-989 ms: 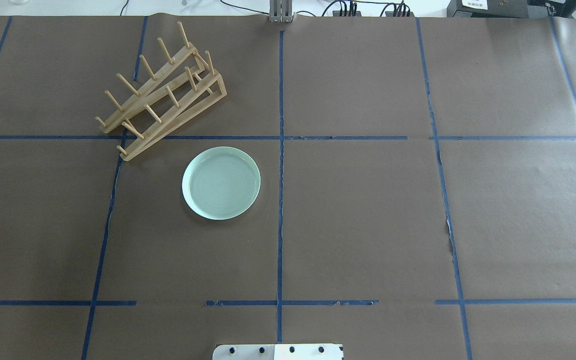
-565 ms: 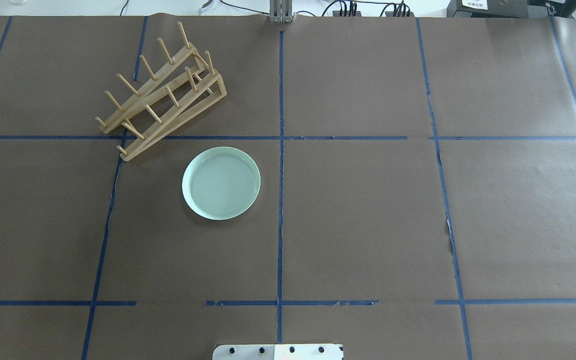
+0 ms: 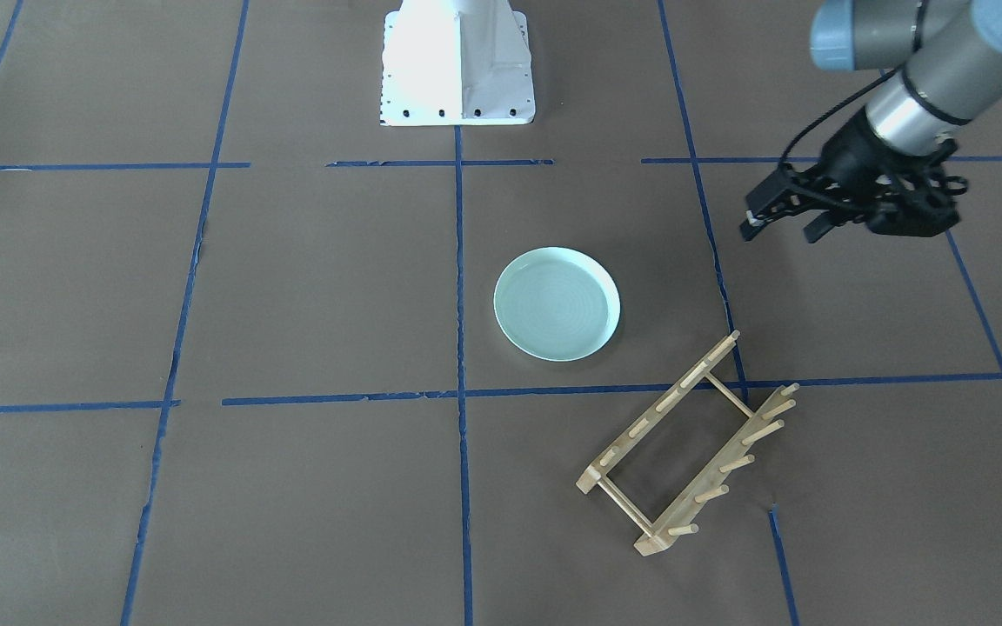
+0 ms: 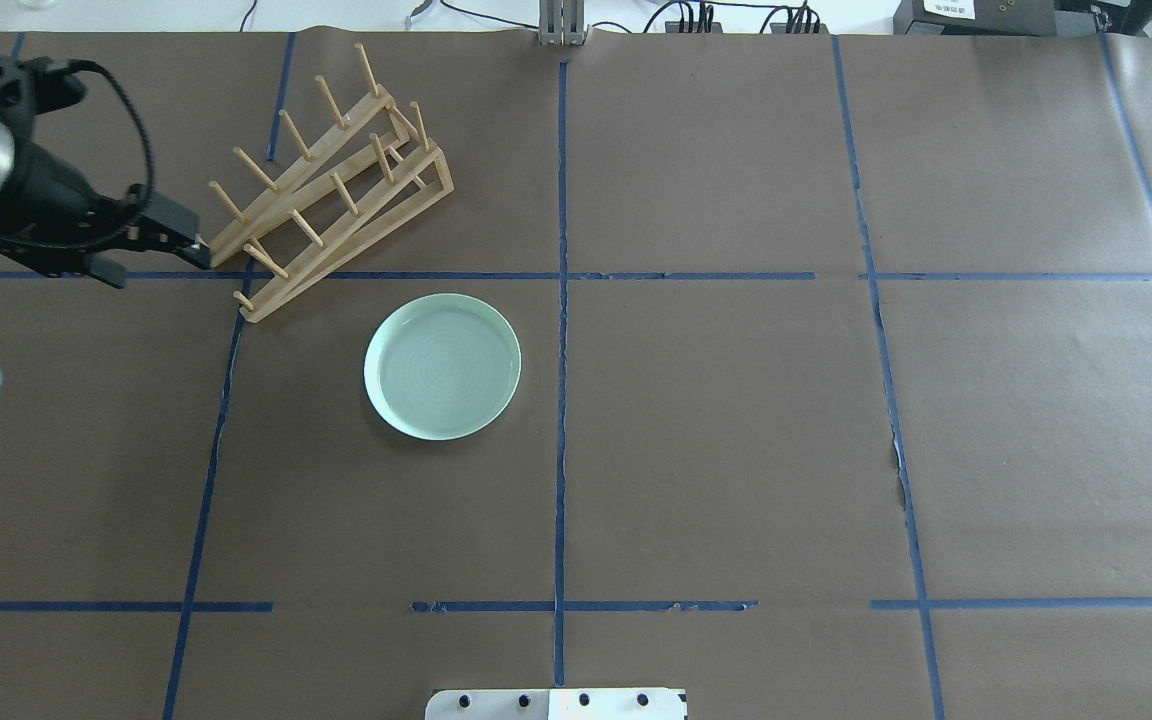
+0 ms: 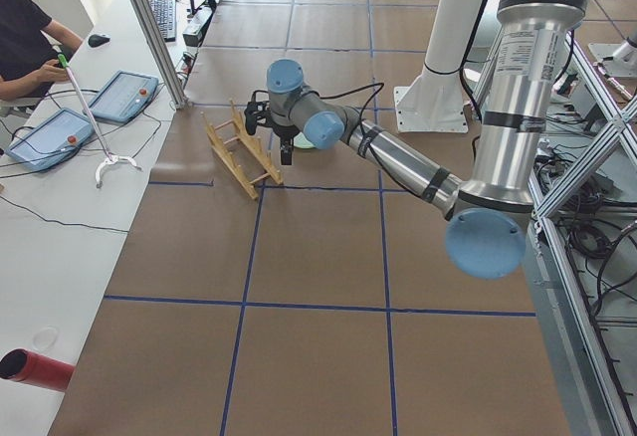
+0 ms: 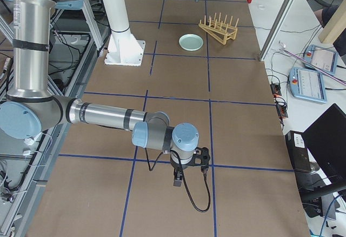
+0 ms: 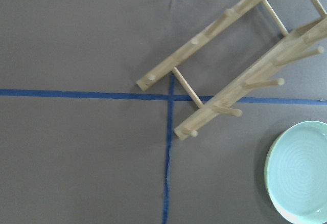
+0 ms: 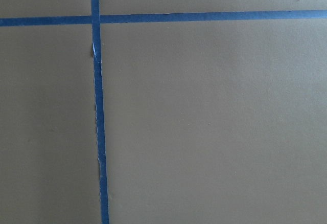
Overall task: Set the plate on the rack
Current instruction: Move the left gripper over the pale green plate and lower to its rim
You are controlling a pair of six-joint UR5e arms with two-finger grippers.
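The step in hand looks like the reach for the round pale mint-green plate (image 4: pixel 442 366), which lies flat on the brown paper-covered surface (image 4: pixel 736 450). It sits just on the robot's side of the light wooden pegged dish rack (image 4: pixel 331 190), near it but not touching. The left pincer (image 3: pixel 781 228) hangs released, with nothing between its black fingers, off to the robot's left of both things and apart from the plate. To do this well, I would bring it down at the plate's edge on the side away from the rack. One finger should slip under the low raised rim and the other press inside it, since a plate lying flat offers no other hold. The paper may let the plate slide when nudged, so the close should be slow and square to the rim. The glaze looks smooth and a little glossy, with faint concentric rings, so a light pinch may slip once the plate is tipped upright. The rack is bare pale wood: two long rails joined by thin cross rods, each carrying a row of round dowel pegs. The plate should go on edge into a gap between pegs, across both rails. The rack looks light and may shift if bumped. The right pincer (image 6: pixel 176 180) shows in the right side view, over bare paper well apart from everything, and I cannot tell whether it is released or clenched.
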